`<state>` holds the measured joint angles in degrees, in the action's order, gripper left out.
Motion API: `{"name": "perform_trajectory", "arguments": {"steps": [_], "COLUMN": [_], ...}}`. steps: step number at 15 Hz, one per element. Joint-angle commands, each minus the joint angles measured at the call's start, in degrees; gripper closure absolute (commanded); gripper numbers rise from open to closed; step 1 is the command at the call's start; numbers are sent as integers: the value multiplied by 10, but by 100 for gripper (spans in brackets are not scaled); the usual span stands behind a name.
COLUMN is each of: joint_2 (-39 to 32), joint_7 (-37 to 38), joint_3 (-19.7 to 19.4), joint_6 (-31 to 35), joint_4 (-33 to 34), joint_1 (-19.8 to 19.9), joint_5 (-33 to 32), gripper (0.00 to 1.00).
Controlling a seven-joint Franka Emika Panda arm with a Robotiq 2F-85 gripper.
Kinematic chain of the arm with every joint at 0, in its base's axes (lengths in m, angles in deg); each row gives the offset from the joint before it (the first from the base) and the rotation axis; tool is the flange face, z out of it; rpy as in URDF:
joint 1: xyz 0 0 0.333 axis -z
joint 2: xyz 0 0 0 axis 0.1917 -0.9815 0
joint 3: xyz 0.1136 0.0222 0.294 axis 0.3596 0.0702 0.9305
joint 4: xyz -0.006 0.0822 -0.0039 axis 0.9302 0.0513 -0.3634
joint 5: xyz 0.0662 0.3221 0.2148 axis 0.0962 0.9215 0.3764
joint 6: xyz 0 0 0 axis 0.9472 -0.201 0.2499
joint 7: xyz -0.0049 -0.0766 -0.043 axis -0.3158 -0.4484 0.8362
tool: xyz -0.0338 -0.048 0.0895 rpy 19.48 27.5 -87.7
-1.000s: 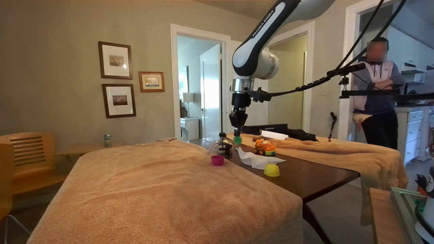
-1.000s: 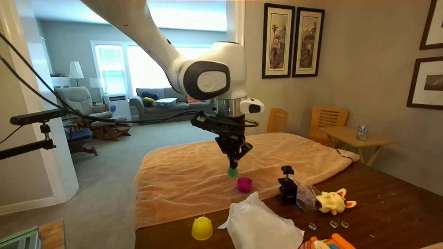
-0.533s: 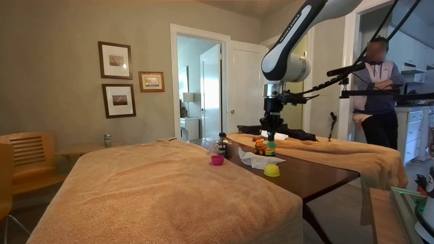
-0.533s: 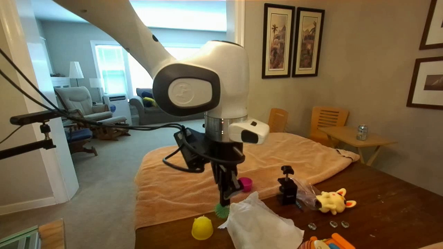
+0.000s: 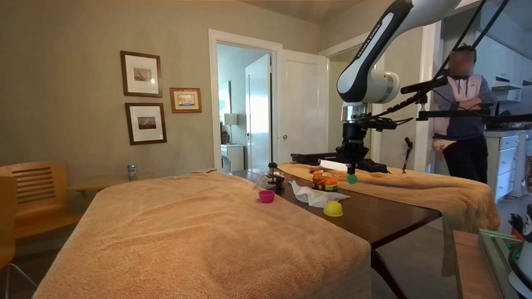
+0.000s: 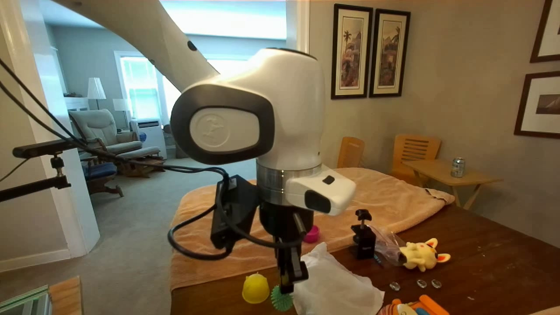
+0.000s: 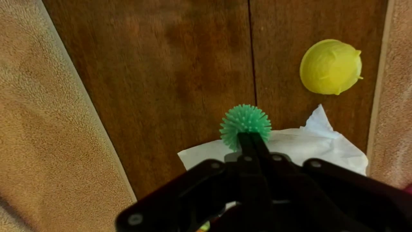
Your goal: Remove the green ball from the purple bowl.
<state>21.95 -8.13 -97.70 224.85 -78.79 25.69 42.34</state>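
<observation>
Green spikes fan out at the tips of your gripper [image 7: 250, 136]: you have the green ball [image 7: 244, 120] there, with the jaws drawn close together and clamped on it. In both exterior views you see the ball at the gripper's lower end, outside the purple bowl [image 5: 266, 197]. Your wrist view looks down on crumpled white paper [image 7: 309, 148] behind the ball, with the brown table [image 7: 154, 80] showing around it.

Near the paper you can see a yellow cup [image 7: 328, 67], turned upside down on the wood. On the paper's opposite side from that cup, you have an orange toy truck [image 5: 325, 181].

Farther from your gripper, the purple bowl sits upright on an orange towel [image 5: 187, 241], close to where the bare wood begins and well apart from the ball. In an exterior view your gripper partly hides it. You can pick out a black clamp [image 6: 364, 245] standing near the bowl, then a clear plastic bag [image 6: 387, 241] and a pale yellow toy [image 6: 422, 256] with upright ears. Three clear glassy pieces [image 6: 421, 284] lie on the wood near that toy.

Past the table, you see a can [image 6: 458, 167] on a small side table [image 6: 431, 169], near slatted wooden chairs [image 6: 418, 142]. Farthest from you, framed pictures [image 6: 351, 51] hang on the wall [image 6: 472, 87], and a person [image 5: 463, 95] stands with folded arms.
</observation>
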Motion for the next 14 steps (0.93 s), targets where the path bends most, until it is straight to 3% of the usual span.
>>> {"name": "perform_trajectory", "arguments": {"steps": [1,4,5,6,14], "joint_2": [3,1,1,1,4], "joint_7": [31,35,36,37,43], "joint_3": [4,6,6,6,5], "joint_6": [10,8,7,7,7], "joint_4": [5,9,10,10,10], "joint_1": [-2,-4,-4,-5,-4], "joint_5": [-19,-17,-18,-18,-16], "gripper": [99,99,72,71,16]}}
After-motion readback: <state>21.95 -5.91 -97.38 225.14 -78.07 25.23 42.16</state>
